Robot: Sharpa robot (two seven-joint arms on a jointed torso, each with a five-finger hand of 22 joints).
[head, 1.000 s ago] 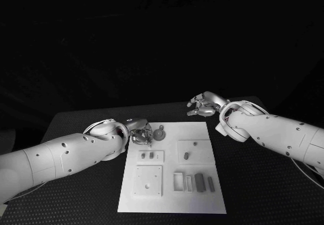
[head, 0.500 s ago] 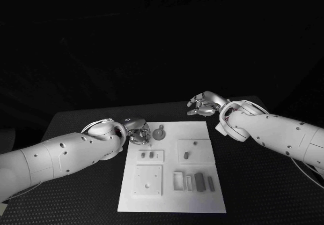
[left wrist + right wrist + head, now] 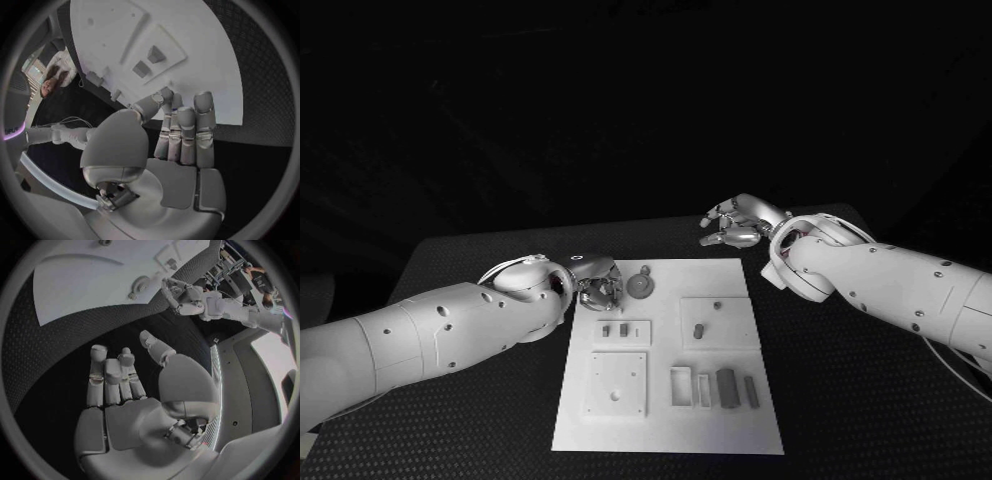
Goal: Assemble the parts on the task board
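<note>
Black table (image 3: 862, 400) with a white task board (image 3: 668, 425) at its middle, a robot arm on either side.

White left arm (image 3: 430, 335) reaches the board's far left corner, where the left hand (image 3: 599, 282), fingers nearly closed, probably on a small part, hangs just beside a round grey part (image 3: 642, 286). Right hand (image 3: 737, 222) hovers open off the far right corner. Smaller grey parts (image 3: 726, 385) stand near the board's front edge.

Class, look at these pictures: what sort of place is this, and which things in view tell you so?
Probably a robotics lab test bench: two white robot arms, the left hand and right hand over a black table holding a white task board with small parts.
</note>
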